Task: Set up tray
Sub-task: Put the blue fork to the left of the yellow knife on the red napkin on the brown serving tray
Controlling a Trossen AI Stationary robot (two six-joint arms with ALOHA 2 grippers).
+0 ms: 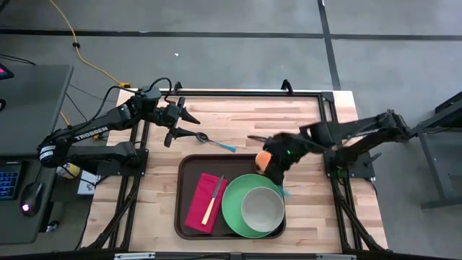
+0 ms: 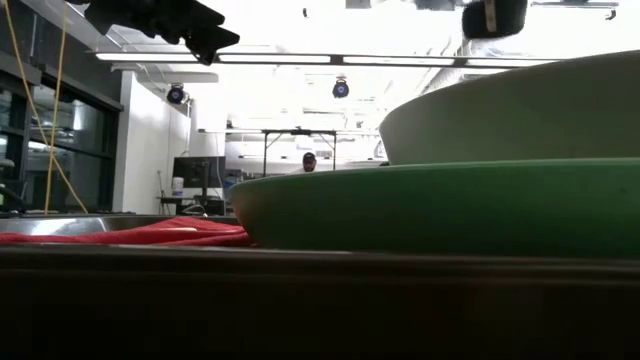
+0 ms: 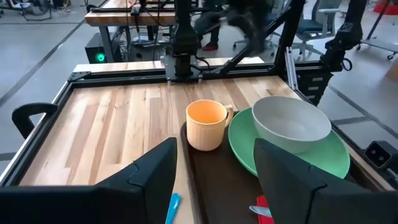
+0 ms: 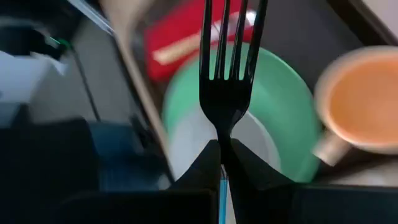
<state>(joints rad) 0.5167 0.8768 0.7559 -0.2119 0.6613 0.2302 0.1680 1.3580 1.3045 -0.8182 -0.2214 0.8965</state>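
Note:
The dark brown tray (image 1: 189, 170) lies on the wooden table and carries a red napkin (image 1: 204, 203) with a tan-handled knife (image 1: 214, 200), a green plate (image 1: 238, 209) with a pale bowl (image 1: 262, 207), and an orange cup (image 1: 265, 159) at its far right corner. My right gripper (image 1: 277, 166) hovers over the cup and the plate's far edge, shut on a black fork (image 4: 227, 93). My left gripper (image 1: 185, 126) is open above the table beyond the tray's far left corner, over a blue-handled spoon (image 1: 216, 143). In the left wrist view the left gripper (image 3: 214, 144) faces the cup (image 3: 206, 124). My right gripper (image 4: 222, 146) pinches the fork between its two fingers at the neck (image 4: 222, 158), where the black head meets a blue handle (image 4: 222, 186). The tines (image 4: 231, 43) stick out past the fingertips, in line with the fingers. The fork is lifted clear above the plate (image 4: 298, 118).
The spoon lies on bare wood between my left gripper and the tray. A black metal frame (image 1: 328, 108) borders the table. In the low view the tray's near rim (image 2: 320, 300) fills the foreground, with plate (image 2: 430, 210), bowl (image 2: 520, 110) and napkin (image 2: 150, 235) behind it.

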